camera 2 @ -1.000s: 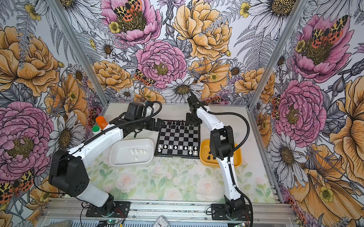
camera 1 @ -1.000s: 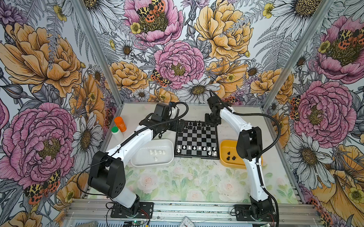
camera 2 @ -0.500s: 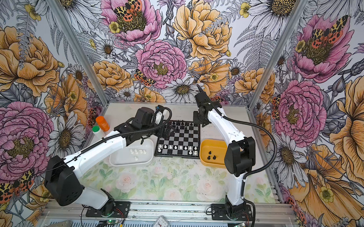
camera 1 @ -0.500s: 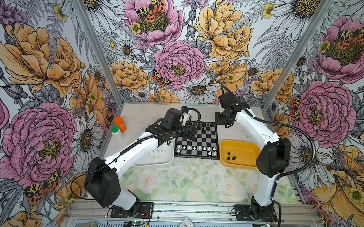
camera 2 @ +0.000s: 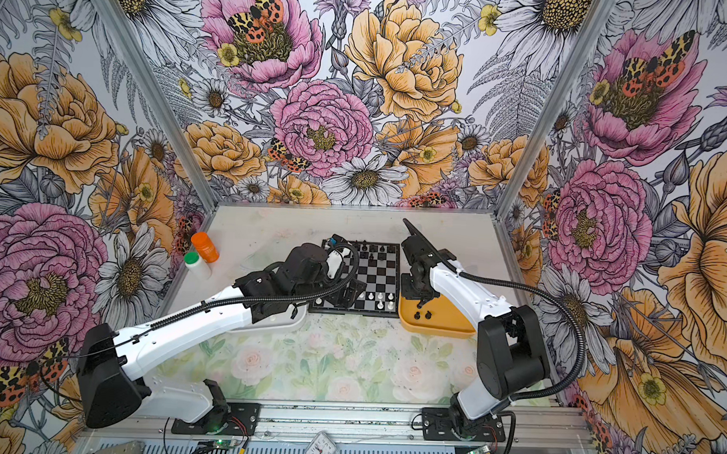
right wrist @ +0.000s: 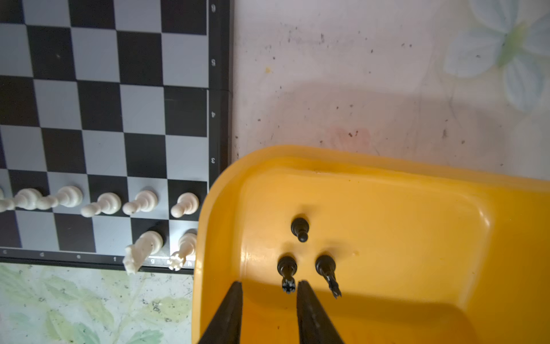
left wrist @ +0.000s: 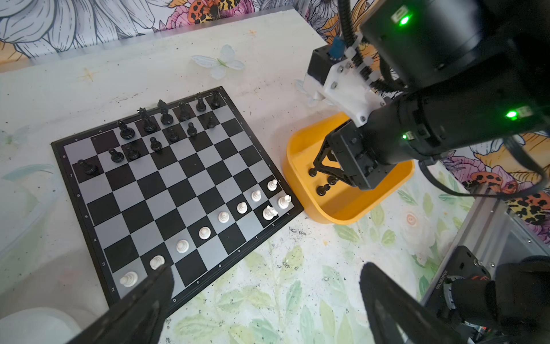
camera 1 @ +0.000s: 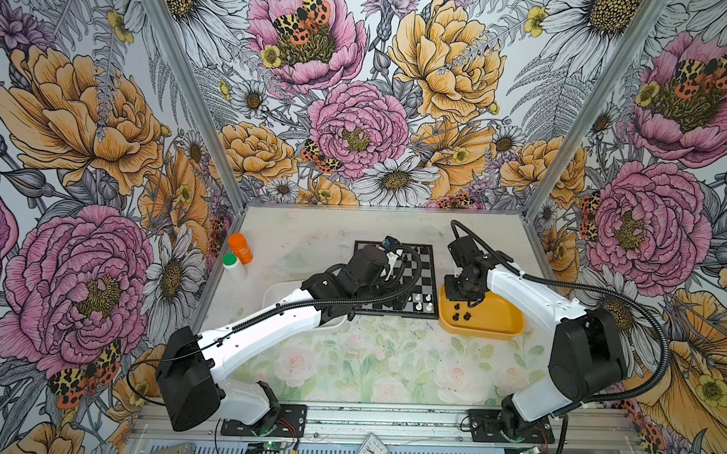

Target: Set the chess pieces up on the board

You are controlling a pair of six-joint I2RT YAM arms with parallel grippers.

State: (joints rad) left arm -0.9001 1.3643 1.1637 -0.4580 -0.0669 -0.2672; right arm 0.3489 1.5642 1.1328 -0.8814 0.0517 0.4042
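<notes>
The board (camera 1: pixel 419 275) (left wrist: pixel 166 184) lies mid-table. Several black chess pieces (left wrist: pixel 163 119) stand on its two far rows. A row of white pawns (left wrist: pixel 205 232) (right wrist: pixel 104 204) fills the second near row, with a white knight (right wrist: pixel 143 247) and rook (right wrist: pixel 184 247) at the near right corner. Three black pieces (right wrist: pixel 299 227) (camera 1: pixel 462 316) stand in the yellow tray (camera 1: pixel 499 330) (right wrist: pixel 416 184). My right gripper (right wrist: pixel 268 283) (left wrist: pixel 323 172) hangs low in that tray, open narrowly and empty, with a black rook (right wrist: pixel 287 269) just beyond its tips. My left gripper (left wrist: pixel 265 272) is wide open and empty over the board's near edge.
A white tray (camera 1: pixel 276 293) lies left of the board, mostly under my left arm. An orange-capped bottle (camera 1: pixel 240 248) and a green-capped one (camera 1: pixel 232 265) stand at the far left. The table's front half carries a floral mat (camera 1: pixel 373 361).
My right arm has swung from the board's far right corner back to the yellow tray and lowered into it. My left arm has reached across the board toward its near side.
</notes>
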